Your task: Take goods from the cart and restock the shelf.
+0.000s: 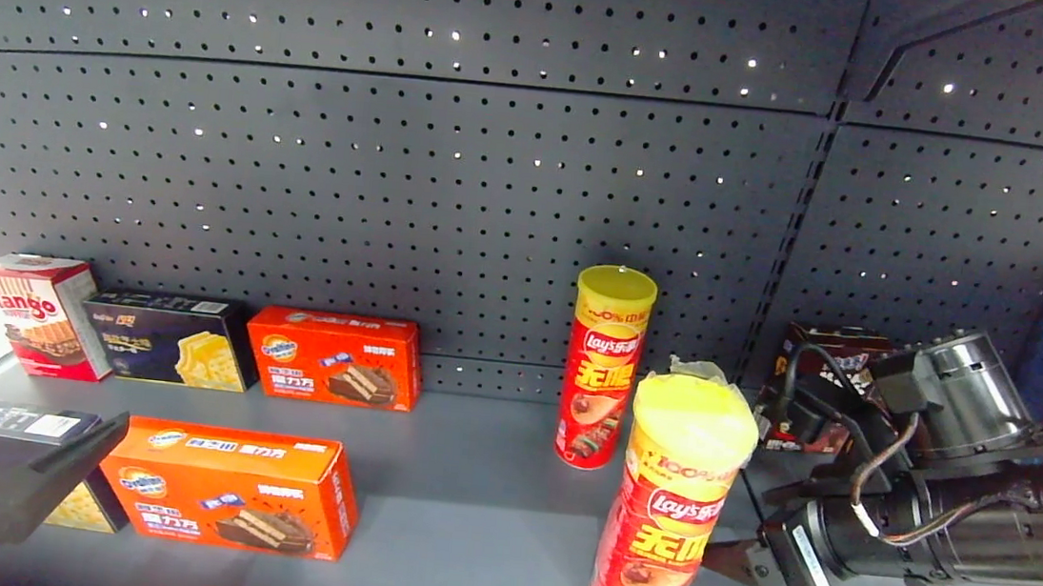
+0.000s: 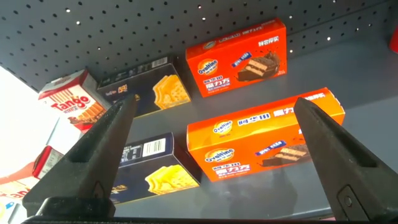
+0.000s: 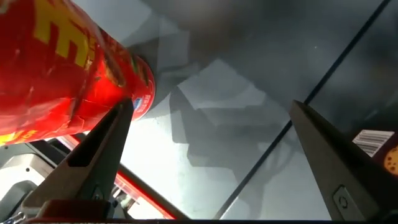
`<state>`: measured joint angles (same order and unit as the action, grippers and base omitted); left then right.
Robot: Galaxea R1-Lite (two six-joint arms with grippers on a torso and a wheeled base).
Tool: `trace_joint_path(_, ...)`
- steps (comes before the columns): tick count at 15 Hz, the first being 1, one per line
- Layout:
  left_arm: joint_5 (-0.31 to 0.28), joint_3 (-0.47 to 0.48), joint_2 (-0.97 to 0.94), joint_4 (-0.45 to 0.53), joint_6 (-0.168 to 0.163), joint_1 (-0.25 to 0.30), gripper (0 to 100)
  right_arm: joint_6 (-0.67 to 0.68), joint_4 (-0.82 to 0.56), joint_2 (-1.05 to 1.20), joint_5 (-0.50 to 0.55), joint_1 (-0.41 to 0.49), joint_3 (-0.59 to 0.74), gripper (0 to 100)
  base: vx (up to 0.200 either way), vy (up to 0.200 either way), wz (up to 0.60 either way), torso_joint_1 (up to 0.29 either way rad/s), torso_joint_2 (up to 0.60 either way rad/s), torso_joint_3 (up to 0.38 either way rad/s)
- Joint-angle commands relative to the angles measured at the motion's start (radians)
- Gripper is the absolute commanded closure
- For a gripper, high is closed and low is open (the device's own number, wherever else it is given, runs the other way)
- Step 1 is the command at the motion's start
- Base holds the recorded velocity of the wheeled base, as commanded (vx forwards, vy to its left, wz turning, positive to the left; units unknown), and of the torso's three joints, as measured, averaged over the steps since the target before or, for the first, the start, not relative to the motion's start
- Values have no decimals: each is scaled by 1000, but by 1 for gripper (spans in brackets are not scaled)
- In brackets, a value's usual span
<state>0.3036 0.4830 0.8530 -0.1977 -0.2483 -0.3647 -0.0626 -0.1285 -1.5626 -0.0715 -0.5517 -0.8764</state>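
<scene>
Right gripper jaws spread, holding nothing. The right wrist view puts the near chip can just outside one finger, not between them; from the head view alone that's unclear. Head view adds that the can stands on the shelf, near-right of the far chip can. Left gripper jaws also spread, over the near dark box and near orange box.

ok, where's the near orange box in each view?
Head: near orange box, lower left, at the shelf front.
Left wrist: near orange box, beside the near dark box.
Right wrist: not in it.
Shared landmark: far orange box behind it, against the pegboard.
</scene>
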Motion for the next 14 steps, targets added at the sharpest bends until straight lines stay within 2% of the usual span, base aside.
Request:
trace_joint_path(1,0,0,1,0,0,0,0,0,0,-16,-1,-2,-10,0,0,0,0,0,0,0)
trace_joint_path(12,0,-7,0,0,0,0,0,0,0,-40,-2,-34,-26,0,0,0,0,0,0,0)
trace_joint_path(14,0,-7,-5,0,14,1,0,0,0,-44,-1,-53,-23,0,0,0,0,0,0,0)
